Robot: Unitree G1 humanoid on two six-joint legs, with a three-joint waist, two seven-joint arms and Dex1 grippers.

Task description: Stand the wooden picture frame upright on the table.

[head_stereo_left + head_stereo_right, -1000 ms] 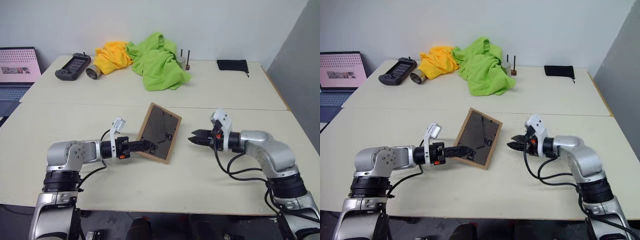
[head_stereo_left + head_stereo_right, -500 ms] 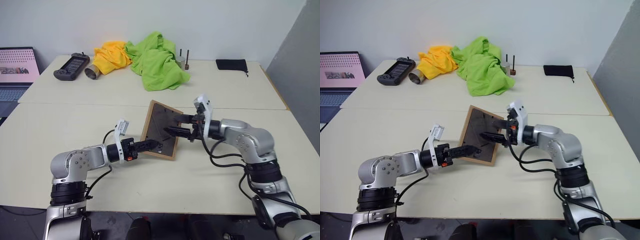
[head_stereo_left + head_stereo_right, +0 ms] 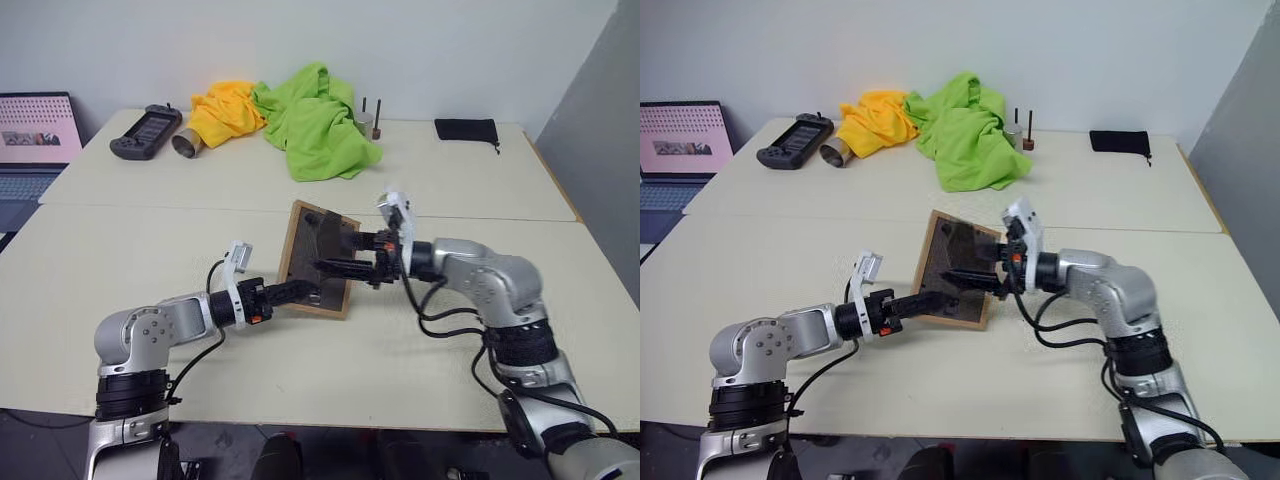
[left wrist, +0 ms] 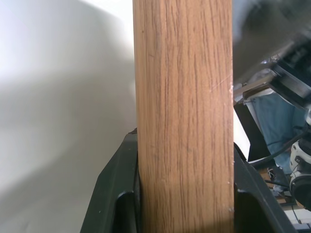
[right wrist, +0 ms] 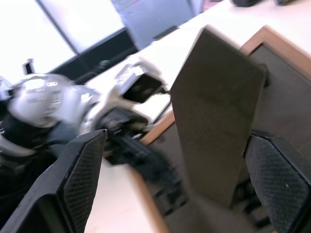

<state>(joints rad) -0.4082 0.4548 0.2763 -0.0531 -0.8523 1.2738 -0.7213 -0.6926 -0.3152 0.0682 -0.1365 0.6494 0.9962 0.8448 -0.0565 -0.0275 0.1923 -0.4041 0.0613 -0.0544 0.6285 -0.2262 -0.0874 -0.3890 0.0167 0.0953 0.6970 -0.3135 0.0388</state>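
Over the table (image 3: 150, 240), right end effector (image 3: 335, 266) now at frame's (image 3: 300, 250) back

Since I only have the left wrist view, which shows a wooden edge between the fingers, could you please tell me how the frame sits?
Observer: The frame is tilted, not upright, with its dark back facing the head camera. I cannot tell whether its lower edge touches the table.
Operator: Thank you. Where is the right gripper?
Observer: The right gripper is at the frame's back and open, with one finger on each side of the stand.
Operator: Is the stand folded out?
Observer: Yes, the right wrist view shows it swung away from the back panel.
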